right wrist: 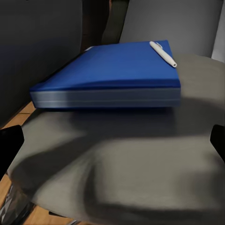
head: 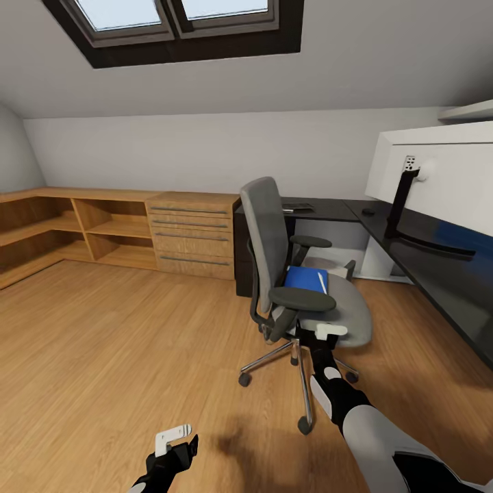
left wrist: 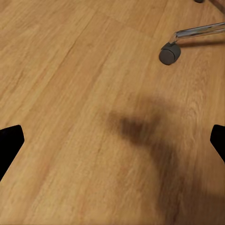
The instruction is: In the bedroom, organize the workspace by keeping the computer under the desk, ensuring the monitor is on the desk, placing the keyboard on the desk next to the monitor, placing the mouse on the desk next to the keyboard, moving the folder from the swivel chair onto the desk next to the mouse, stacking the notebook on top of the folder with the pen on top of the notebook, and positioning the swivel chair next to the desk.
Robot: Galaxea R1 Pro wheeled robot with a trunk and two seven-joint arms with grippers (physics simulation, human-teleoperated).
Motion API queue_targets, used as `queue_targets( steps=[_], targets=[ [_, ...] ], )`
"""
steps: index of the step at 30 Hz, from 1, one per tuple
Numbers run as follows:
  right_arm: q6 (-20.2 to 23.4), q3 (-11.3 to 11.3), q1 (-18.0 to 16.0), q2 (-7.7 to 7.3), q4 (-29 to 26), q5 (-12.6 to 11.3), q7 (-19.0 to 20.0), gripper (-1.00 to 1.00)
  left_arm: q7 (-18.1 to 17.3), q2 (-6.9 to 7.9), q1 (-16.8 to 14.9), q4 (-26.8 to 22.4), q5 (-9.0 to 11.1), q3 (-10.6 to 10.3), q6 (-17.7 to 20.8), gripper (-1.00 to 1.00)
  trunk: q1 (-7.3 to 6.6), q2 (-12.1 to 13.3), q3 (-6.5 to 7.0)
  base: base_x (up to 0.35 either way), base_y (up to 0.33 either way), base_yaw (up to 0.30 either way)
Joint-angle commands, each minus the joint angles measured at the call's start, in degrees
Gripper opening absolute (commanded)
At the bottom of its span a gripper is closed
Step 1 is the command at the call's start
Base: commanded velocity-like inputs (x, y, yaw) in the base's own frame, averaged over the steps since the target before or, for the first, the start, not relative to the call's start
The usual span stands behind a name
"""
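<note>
Risk: right hand [head: 331, 331], fingers spread wide, empty at the chair [head: 346, 311] seat edge; pen [right wrist: 163, 54] lies loose on folder [right wrist: 112, 70], may roll off when gripped.

Left hand [head: 172, 438] open, low over the floor.

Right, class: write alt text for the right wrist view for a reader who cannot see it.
A bright blue folder lies flat on the grey seat of the swivel chair, with a thin white pen resting on top near one corner.
</note>
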Motion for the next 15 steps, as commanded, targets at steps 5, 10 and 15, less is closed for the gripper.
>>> queue_targets(
  steps=[5,10,15],
  targets=[
    [-0.1,-0.4,0.0,-0.08,0.0,0.7,-0.1,1.00,0.4,0.04,0.0,-0.1,0.6,-0.2,0.2,1.00,-0.01,0.0,-0.06,-0.001,0.000,0.001],
    [-0.2,-0.3,0.0,-0.26,0.0,0.8,-0.1,1.00,0.4,0.04,0.0,-0.1,0.6,-0.2,0.2,1.00,-0.01,0.0,-0.06,-0.116,0.000,0.000],
    [-0.1,-0.3,0.0,-0.34,0.0,0.8,-0.1,1.00,0.4,0.04,0.0,-0.1,0.6,-0.3,0.2,1.00,-0.01,0.0,-0.06,-0.263,0.000,0.000]
  ],
)
